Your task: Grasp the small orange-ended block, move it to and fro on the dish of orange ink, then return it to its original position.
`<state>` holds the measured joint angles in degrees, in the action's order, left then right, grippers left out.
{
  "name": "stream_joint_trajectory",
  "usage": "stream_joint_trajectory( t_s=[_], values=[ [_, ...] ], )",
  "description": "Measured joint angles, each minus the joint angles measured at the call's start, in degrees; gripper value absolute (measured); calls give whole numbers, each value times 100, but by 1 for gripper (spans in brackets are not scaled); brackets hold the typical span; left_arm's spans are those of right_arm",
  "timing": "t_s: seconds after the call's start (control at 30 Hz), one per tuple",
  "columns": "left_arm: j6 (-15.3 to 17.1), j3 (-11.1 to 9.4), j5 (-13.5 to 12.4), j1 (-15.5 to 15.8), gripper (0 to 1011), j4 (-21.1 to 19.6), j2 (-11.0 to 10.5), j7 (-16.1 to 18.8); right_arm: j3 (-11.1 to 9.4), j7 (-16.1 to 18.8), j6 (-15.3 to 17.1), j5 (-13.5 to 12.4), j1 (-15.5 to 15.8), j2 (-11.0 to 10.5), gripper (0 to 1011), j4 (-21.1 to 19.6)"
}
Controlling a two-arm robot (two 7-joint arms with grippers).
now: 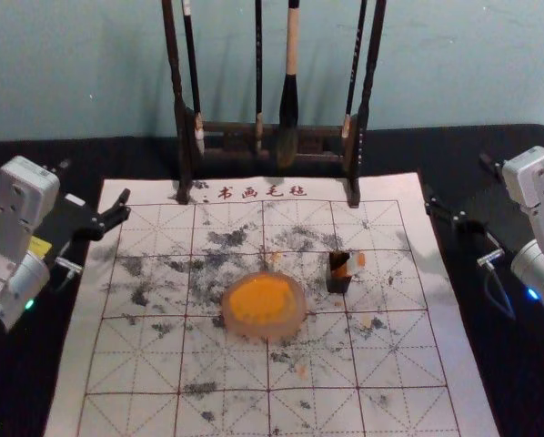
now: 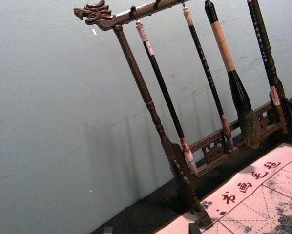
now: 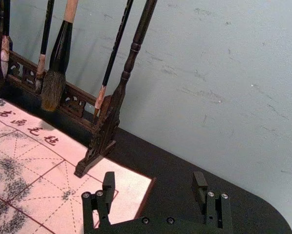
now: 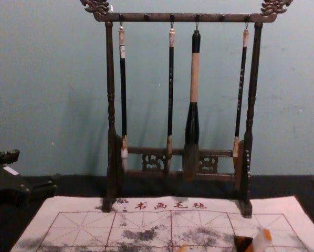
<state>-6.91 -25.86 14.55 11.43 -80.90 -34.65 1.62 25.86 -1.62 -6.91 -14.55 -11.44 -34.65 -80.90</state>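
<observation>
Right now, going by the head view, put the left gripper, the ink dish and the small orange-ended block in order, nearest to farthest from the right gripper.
1. Small orange-ended block: right of the dish, on the side toward the right gripper.
2. Ink dish: near the middle of the mat.
3. Left gripper: across at the mat's left edge.

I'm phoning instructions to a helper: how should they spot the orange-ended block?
Find the dark brush rack, then the white gridded mat before it. On that mat, right of the dish of orange ink, sits a small dark box. The block tilts up there: whitish with an orange end, unlike the box.
</observation>
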Motion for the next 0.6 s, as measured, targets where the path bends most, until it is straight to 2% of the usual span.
stream_joint_trajectory(
  t_s=[0.4, 0.6],
  values=[
    [0, 0, 0, 0, 1001, 0, 0, 0, 0, 0, 0, 0, 0, 0, 1002, 0],
    [0, 0, 0, 0, 1001, 0, 0, 0, -169, 123, 40, -190, 281, -1, 1000, -246]
  ],
)
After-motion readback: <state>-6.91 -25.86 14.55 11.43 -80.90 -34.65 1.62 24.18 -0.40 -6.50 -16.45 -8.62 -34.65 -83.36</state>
